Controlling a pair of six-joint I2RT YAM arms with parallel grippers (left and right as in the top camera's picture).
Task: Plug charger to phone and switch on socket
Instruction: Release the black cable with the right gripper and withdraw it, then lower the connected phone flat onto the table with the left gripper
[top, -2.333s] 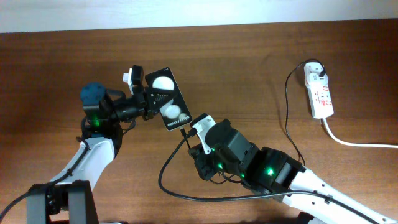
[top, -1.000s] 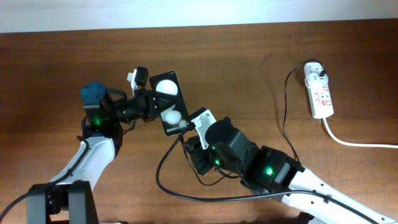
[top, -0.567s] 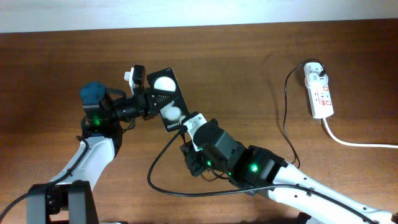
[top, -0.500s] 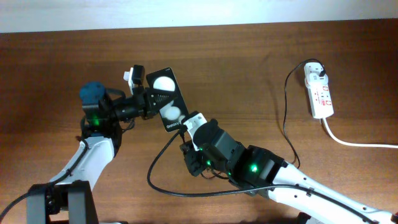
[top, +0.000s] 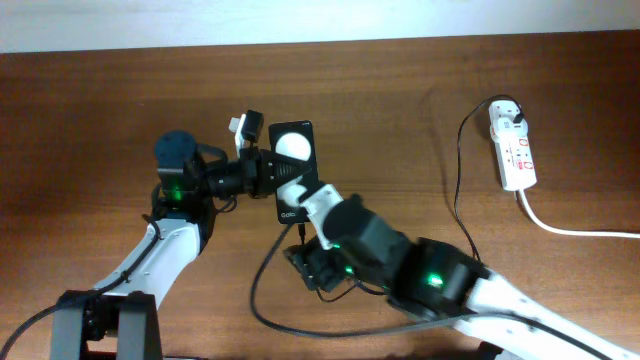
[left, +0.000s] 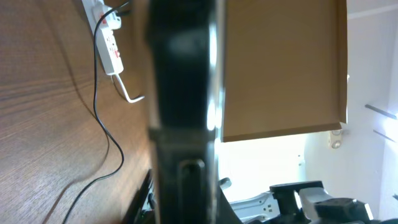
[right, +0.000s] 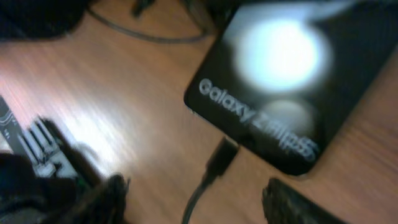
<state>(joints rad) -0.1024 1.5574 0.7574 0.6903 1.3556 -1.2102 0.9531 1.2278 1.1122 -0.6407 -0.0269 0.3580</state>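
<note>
Left arm has swung right since half a second ago and the phone (top: 296, 170) went with it. It now stands straighter, lettered end toward the right arm. Left gripper (top: 268, 170) is clamped on the phone's left side, a bit left of the table (top: 400, 90) centre. Right gripper (right: 196, 185) sits just below that lettered end, its fingers (right: 292, 202) spread wide with nothing pinched and the cable running between them. The charger (top: 262, 275) connector (right: 222, 155) is right at the phone's bottom edge, too blurry to say if it's seated. The cable loops over to the socket (top: 513, 148) at far right, with the adapter (top: 510, 112) plugged into its top end.
</note>
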